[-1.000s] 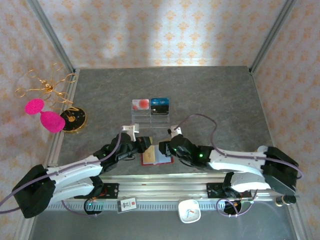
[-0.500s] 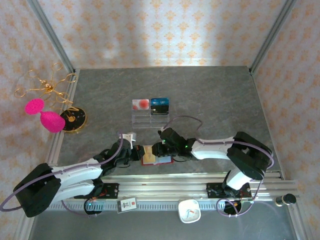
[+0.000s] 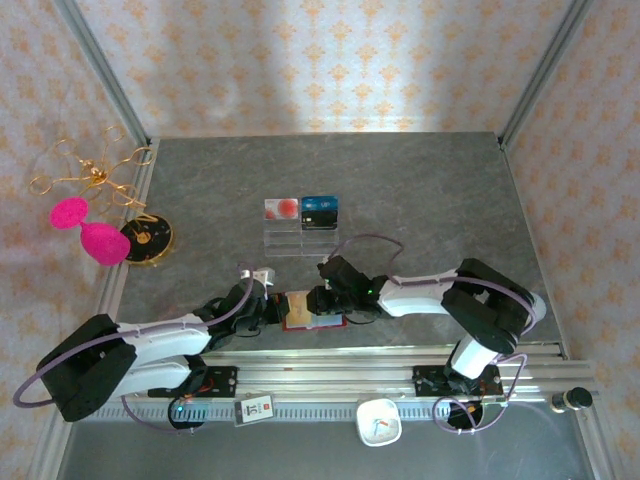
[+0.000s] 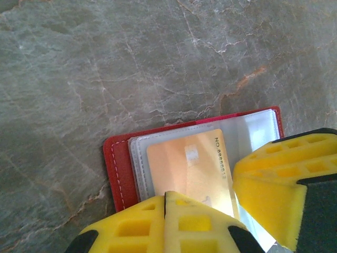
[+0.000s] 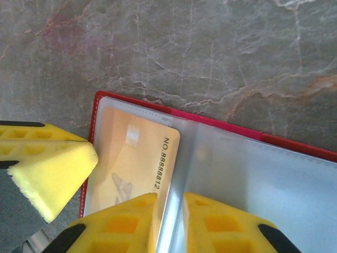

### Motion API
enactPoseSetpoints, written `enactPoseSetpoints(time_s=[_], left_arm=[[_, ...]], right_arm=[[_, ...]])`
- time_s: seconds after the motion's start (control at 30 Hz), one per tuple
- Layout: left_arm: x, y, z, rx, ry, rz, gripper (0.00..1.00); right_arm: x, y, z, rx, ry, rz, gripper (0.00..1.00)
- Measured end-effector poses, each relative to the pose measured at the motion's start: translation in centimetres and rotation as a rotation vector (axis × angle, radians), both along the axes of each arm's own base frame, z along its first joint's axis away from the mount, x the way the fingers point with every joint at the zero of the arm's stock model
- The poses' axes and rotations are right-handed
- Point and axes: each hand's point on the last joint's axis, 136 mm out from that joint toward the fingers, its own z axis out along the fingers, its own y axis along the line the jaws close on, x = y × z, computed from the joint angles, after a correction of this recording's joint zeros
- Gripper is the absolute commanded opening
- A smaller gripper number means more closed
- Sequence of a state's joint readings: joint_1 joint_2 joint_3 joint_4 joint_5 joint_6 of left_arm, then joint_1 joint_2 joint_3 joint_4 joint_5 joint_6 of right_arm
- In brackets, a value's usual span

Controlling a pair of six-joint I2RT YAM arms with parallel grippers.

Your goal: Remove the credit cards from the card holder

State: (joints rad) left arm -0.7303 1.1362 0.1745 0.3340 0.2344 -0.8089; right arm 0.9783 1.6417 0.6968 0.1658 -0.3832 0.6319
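Both tools drawn in closer since second ago. Left tool point(image 4: 237, 208) closed, pressing open card holder point(image 4: 118, 168) beneath it. Right tool point(image 5: 118, 182) jaws narrow over gold credit card point(image 5: 131, 158) in sleeve; grip unclear.

My left arm point(image 3: 165, 336) and right arm point(image 3: 425, 292) stretch low and inward. The left gripper point(image 4: 166, 196) is pinched closed, the right gripper point(image 5: 170, 199) a slit apart.

Glossy credit card point(image 5: 131, 158), matt stone table point(image 5: 210, 52)
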Motion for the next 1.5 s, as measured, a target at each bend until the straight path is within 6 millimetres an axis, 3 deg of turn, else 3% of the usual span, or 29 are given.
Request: enactPoseSetpoints(time_s=[0.13,0.3,0.5,0.93,1.23,1.5], left_arm=[[0.1,-0.2,0.0,-0.003,-0.003,-0.006,0.0],[0.1,-0.2,0.0,-0.004,-0.004,-0.011,0.0],[0.1,-0.3,0.0,-0.005,-0.005,-0.011,0.0],[-0.1,-0.4,0.3,-0.018,-0.006,-0.022,0.0],[0.4,-1.4,3.1,-0.076,-0.075,-0.041,0.0],[-0.8,-2.5,0.4,-0.013,0.008,-0.105,0.0]], right_arm=[[0.0,0.3,-0.1,0.006,0.013,0.008,0.18],[0.1,0.3,-0.2,0.012,0.023,0.007,0.0],[0.2,0.1,-0.1,0.019,0.029,-0.013,0.0],[0.0,-2.3,0.8,0.027,0.005,-0.084,0.0],[0.0,-2.3,0.8,0.026,0.003,-0.085,0.0],[-0.1,-2.4,0.6,0.021,0.003,-0.082,0.0]])
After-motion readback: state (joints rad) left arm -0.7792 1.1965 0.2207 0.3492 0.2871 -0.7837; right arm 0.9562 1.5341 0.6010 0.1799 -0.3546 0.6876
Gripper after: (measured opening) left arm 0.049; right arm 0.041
